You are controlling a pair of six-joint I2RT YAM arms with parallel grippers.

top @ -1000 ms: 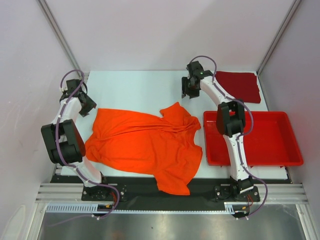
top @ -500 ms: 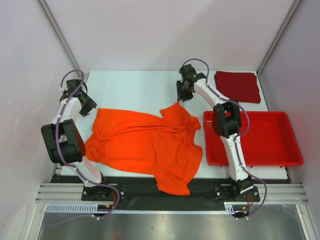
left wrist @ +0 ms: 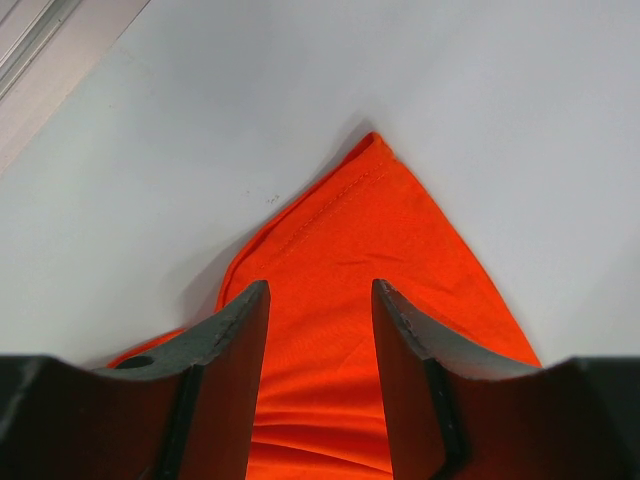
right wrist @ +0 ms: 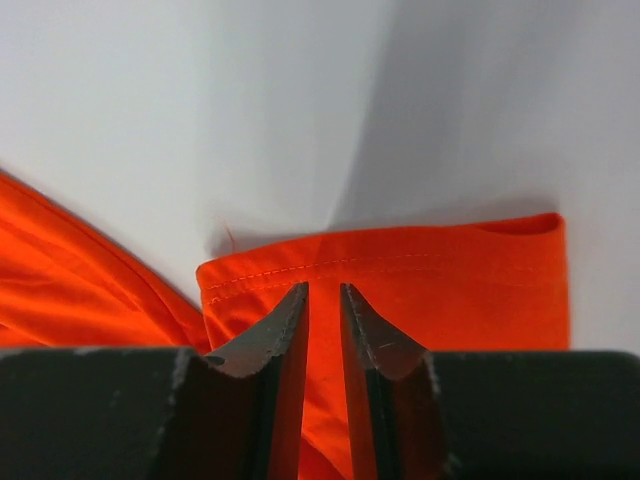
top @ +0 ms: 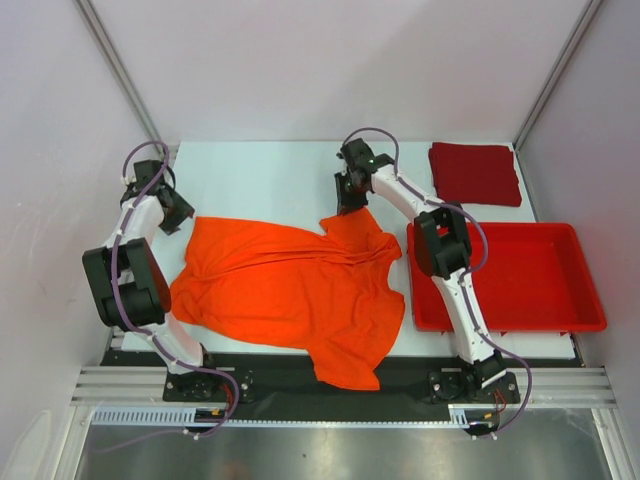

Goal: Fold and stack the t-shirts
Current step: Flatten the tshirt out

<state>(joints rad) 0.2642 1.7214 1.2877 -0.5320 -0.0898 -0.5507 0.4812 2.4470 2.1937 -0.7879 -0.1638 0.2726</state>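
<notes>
The orange t-shirt lies spread and rumpled across the middle of the table. A dark red t-shirt rests as a folded square at the back right. My left gripper hovers open over the orange shirt's far left corner, with cloth showing between its fingers. Over the shirt's far sleeve is my right gripper. In the right wrist view its jaws straddle the hemmed sleeve, a narrow gap left between them and orange cloth showing in the gap.
A rigid red plastic tray sits at the right, in front of the dark red shirt. Bare white table lies behind the orange shirt. Grey walls close in the back and both sides.
My right arm has swung left from beside the dark red shirt down to the orange sleeve, its jaws narrowing. The left arm has stayed still.
</notes>
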